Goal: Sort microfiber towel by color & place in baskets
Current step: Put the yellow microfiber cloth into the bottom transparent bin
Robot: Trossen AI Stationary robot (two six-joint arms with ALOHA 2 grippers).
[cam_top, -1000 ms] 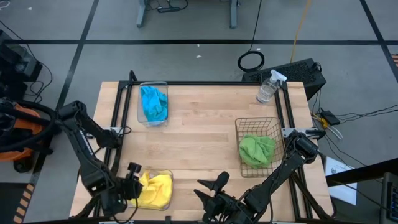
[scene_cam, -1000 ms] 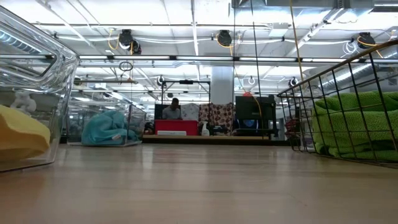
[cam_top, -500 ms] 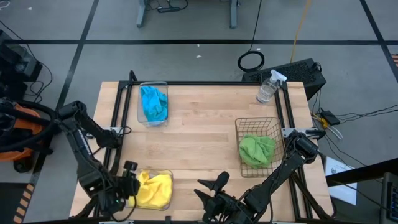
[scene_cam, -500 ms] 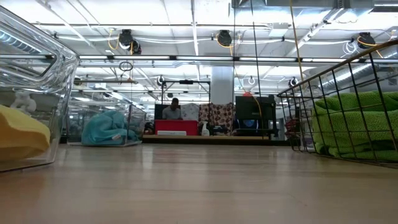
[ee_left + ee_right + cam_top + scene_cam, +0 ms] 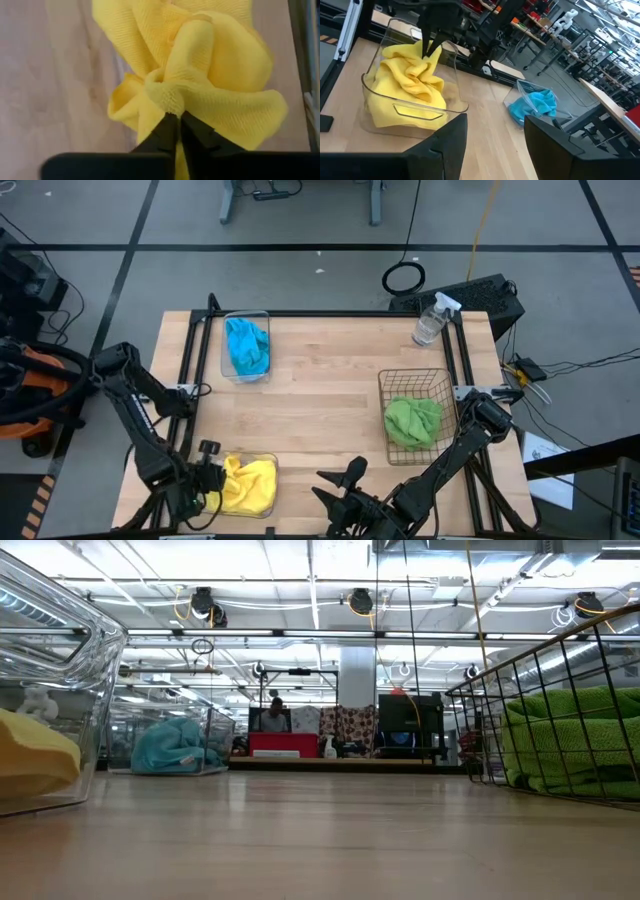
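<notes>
Yellow towels (image 5: 250,485) lie bunched in a clear tub (image 5: 274,480) at the table's near left. My left gripper (image 5: 207,452) stands over that tub's left side, shut on yellow cloth. Blue towels (image 5: 247,346) fill a second clear tub (image 5: 224,352) at the far left. Green towels (image 5: 413,421) lie in the dark wire basket (image 5: 385,385) on the right. My right gripper (image 5: 340,483) hovers open at the near edge, touching nothing. My left gripper pinches a bunched fold of yellow towel (image 5: 167,97) between its two fingers (image 5: 431,47), coming from above and pointing down. The fold is drawn up into a peak, and the remaining cloth (image 5: 405,87) lies in the tub.
A clear spray bottle (image 5: 430,320) stands at the far right corner. Bare wood (image 5: 320,395) lies between the three containers. A black frame runs along the table's left, far and right sides. A person (image 5: 275,715) sits far behind the table.
My left gripper has shifted slightly toward the table's left edge, over the yellow tub. The yellow cloth under it now stands in a small peak toward the gripper.
</notes>
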